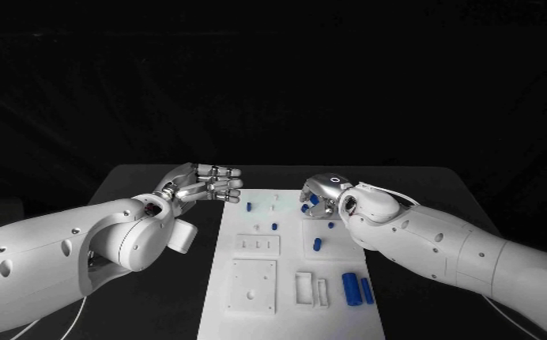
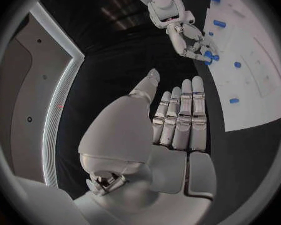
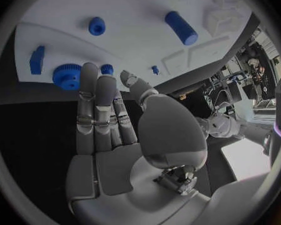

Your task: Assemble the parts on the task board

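Observation:
The white task board [image 1: 288,198] lies in the middle of the black table. My right hand [image 1: 326,195] is low over its far right corner, fingers curled and thumb close to them, holding nothing. In the right wrist view its fingertips [image 3: 89,72] lie right beside a blue gear [image 3: 67,77] and a small blue stud [image 3: 107,69]; contact cannot be told. A blue peg [image 3: 97,26], a blue cylinder [image 3: 181,27] and a blue block [image 3: 37,60] lie farther out on the board [image 3: 134,45]. My left hand [image 1: 208,183] hangs flat and empty just off the board's far left corner.
Two blue cylinders [image 1: 358,289] lie at the board's near right, beside a white frame piece [image 1: 307,289]. Small blue pegs [image 1: 250,206] dot the far half. Recessed square plates [image 1: 252,285] sit on the near left. Black table surface surrounds the board.

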`<state>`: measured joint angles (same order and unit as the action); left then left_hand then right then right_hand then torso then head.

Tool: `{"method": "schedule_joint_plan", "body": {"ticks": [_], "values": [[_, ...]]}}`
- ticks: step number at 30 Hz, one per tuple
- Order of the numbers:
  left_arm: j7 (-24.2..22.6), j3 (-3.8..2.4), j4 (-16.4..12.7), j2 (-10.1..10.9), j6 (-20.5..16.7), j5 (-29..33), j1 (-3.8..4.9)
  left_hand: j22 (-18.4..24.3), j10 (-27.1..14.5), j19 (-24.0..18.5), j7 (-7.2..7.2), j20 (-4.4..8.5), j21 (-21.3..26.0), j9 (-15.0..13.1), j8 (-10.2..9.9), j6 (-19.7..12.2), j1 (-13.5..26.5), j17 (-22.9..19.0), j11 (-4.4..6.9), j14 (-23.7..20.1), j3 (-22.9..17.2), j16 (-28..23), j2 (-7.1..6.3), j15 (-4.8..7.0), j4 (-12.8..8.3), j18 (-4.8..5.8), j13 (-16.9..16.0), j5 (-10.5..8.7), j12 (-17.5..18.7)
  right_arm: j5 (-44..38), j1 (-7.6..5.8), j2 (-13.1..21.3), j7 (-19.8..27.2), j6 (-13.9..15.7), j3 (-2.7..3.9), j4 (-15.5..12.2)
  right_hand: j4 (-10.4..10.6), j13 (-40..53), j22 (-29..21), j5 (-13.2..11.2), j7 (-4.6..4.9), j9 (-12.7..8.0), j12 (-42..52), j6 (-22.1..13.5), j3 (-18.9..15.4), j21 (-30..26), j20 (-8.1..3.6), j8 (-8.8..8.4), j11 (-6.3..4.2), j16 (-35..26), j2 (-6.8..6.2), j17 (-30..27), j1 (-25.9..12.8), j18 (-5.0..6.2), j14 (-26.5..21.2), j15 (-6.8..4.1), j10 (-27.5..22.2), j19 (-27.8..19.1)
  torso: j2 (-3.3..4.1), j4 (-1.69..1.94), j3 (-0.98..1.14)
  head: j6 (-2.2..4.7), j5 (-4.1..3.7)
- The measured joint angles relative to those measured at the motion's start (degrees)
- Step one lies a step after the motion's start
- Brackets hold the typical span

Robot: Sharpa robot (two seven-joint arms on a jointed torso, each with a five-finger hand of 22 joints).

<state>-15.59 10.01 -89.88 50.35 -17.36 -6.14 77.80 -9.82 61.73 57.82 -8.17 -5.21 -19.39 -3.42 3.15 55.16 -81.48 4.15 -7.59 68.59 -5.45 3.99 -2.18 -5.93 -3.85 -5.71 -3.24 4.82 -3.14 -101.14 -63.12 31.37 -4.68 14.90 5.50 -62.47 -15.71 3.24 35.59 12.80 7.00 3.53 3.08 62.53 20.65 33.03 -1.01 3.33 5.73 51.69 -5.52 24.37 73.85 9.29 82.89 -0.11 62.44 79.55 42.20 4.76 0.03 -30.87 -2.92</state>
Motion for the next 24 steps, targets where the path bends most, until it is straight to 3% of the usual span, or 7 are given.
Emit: {"method": "schedule_joint_plan", "body": {"ticks": [12,24], "values": [[0.02,0.00,-0.06,-0.01,0.11,-0.08,0.02,0.13,0.00,0.01,-0.20,0.00,-0.11,0.01,0.00,-0.20,0.23,0.00,0.00,0.00,0.00,0.00,0.23,0.00,0.00,0.01,0.00,0.00,0.00,-2.41,0.09,-0.81,-1.91,0.44,-0.02,0.59,0.73,-0.01,3.15,-1.99,0.00,-0.01,0.00,0.00,5.02,-1.33,-0.01,0.00,0.00,0.47,-1.13,-0.11,-0.08,-0.05,0.00,0.00,0.00,0.41,0.81,0.14,-0.04,0.39,0.19],[0.02,0.00,0.00,-0.01,0.12,-0.13,0.02,0.18,0.00,0.01,-0.20,0.00,-0.42,-0.04,0.00,-0.20,0.23,-0.01,0.00,0.00,0.00,0.00,0.23,0.00,0.00,0.01,0.01,0.00,0.00,-3.87,0.27,-1.30,-3.17,0.83,-0.23,1.23,1.56,-0.01,5.74,-2.89,-0.20,-0.01,0.00,0.97,8.64,-2.17,-0.21,0.00,-0.24,0.90,-1.42,-0.10,-0.38,0.46,-0.19,-0.21,1.27,0.62,1.53,0.15,-0.08,0.62,0.43]]}}
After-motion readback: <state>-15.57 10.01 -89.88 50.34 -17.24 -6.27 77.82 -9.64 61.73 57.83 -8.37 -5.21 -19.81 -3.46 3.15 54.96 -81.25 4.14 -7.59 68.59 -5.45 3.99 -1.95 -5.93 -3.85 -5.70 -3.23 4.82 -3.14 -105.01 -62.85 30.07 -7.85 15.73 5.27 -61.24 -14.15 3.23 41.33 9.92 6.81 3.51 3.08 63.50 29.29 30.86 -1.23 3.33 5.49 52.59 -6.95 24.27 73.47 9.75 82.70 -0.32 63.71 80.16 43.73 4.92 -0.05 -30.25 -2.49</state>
